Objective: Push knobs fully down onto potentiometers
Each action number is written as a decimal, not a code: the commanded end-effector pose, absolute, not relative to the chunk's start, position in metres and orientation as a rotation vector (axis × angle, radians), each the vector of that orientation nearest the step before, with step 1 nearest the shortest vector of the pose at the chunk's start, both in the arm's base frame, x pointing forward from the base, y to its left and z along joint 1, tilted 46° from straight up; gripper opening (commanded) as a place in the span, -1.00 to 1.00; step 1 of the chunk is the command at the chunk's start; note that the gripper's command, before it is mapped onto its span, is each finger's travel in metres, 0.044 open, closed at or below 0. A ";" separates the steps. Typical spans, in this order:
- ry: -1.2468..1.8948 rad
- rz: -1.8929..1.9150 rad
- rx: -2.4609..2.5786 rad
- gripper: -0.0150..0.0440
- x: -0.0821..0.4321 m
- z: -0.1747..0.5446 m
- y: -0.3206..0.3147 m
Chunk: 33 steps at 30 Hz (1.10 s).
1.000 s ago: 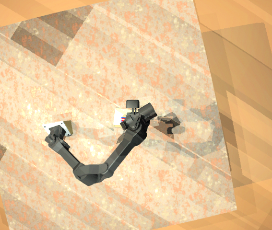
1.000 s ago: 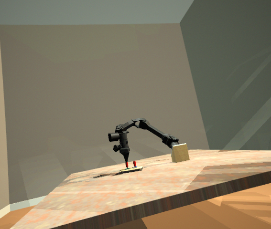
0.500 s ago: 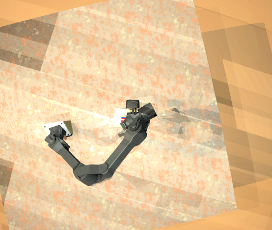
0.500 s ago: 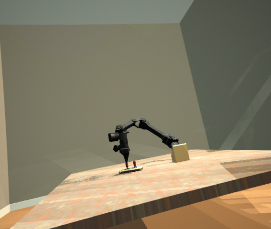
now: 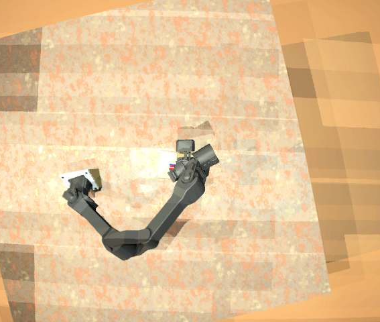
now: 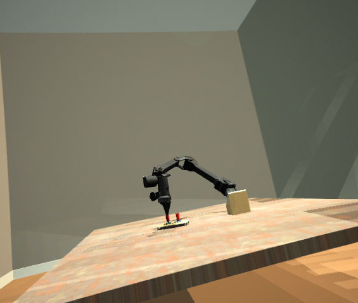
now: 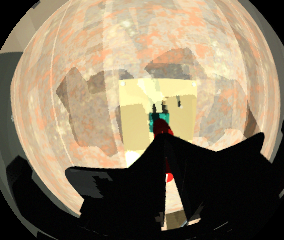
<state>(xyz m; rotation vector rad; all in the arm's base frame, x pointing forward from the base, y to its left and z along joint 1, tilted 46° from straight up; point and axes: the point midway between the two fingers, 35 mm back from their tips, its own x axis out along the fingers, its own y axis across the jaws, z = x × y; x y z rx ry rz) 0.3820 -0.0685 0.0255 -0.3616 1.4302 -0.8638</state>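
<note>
The pale circuit board (image 5: 163,155) (image 7: 132,120) stands low on the table. My gripper (image 6: 167,214) (image 7: 162,137) is shut and points down, its joined tips at the top of one red knob (image 6: 167,218) (image 7: 161,126). That knob stands over the teal potentiometer (image 7: 153,121). The other red knob (image 6: 177,216) (image 5: 171,168) (image 7: 169,177) stands upright over a blue potentiometer, beside the gripper and free of it. The top view has the fingertips hidden under the arm. Whether either knob touches its potentiometer is too small to tell.
The arm's base is on a tan wedge-shaped block (image 5: 94,177) (image 6: 238,202) with a white top. The arm arches from it to the board. Small dark parts (image 7: 179,102) stand on the board near the teal potentiometer. Shadows lie across the table.
</note>
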 end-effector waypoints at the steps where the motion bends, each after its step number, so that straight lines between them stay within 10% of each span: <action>1: 1.435 -0.891 -0.343 -0.49 0.382 0.018 -0.082; 33: 1.435 -0.889 -0.342 -0.49 0.385 0.035 -0.064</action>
